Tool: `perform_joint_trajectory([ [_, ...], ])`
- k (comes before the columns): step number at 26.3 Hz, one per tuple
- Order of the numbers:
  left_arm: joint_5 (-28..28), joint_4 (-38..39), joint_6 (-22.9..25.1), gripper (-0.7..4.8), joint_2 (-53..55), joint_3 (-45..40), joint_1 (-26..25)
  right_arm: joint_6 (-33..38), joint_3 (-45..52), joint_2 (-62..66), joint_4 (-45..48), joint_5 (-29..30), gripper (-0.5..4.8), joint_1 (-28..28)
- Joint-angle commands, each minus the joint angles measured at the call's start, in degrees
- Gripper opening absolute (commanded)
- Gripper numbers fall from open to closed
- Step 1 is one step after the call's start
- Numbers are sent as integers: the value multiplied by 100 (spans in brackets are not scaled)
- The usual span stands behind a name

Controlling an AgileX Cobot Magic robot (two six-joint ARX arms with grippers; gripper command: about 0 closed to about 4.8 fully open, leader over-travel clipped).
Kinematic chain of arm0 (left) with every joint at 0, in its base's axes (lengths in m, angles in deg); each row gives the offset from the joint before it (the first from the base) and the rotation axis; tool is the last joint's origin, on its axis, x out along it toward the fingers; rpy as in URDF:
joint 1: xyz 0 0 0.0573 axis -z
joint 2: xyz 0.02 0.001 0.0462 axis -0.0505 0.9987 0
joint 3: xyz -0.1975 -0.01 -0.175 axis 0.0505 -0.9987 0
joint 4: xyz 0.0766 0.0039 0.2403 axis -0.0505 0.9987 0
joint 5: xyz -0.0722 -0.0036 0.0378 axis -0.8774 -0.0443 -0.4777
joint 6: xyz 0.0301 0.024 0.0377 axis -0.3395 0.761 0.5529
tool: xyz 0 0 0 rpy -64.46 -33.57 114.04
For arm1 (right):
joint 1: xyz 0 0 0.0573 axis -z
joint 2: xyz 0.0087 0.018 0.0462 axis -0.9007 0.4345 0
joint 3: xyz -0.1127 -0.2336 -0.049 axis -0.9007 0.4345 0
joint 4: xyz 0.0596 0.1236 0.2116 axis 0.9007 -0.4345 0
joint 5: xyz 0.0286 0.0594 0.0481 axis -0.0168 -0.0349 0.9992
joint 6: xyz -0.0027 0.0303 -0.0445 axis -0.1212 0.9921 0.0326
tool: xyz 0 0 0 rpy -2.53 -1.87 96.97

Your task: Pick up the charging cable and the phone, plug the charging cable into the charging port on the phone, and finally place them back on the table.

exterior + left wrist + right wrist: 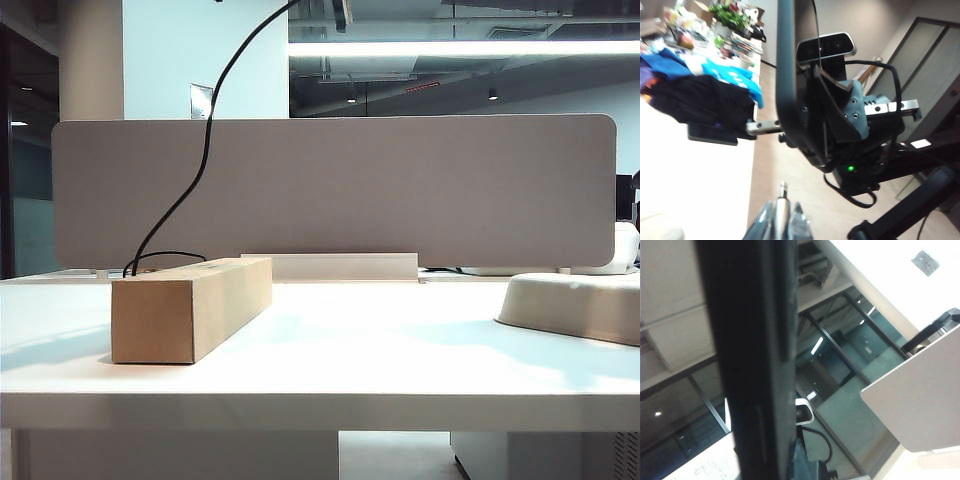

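**Above the counter, both arms held their parts aloft**

Above the white counter (330, 350), out of the exterior view's frame, both grippers worked in the air. The charging cable (205, 140) reached into that view, its black cord rising from behind the cardboard box (190, 305) up past the grey divider panel (400, 190) and off the upper edge. A beige tray (575, 305) sat at the counter's right side.

The left gripper (781, 220) had its jaws closed on the cable's plug, whose small silvery tip (783, 189) stuck out toward the phone (790, 75). The phone appeared edge-on as a dark slab, clamped in the closed jaws of the right gripper (840, 112). Plug and phone stood near but apart. In the right wrist view the phone (752, 360) filled the frame as a black bar; the jaws themselves were hidden there.
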Motion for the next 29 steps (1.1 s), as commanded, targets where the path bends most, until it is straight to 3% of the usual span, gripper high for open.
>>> perform_joint_trajectory([
  [1,-48,-50,-90,-6,-20,28,166,59,-46,-42,334,-72,-7,-2],
  [5,-7,-264,-52,-6,-20,28,378,59,-46,-42,337,-52,-7,-4],
  [16,400,-352,-76,-6,-20,28,304,57,-46,-42,354,66,-7,-2],
  [29,90,-474,-352,-6,-22,28,302,28,-46,-42,354,48,-7,0],
])
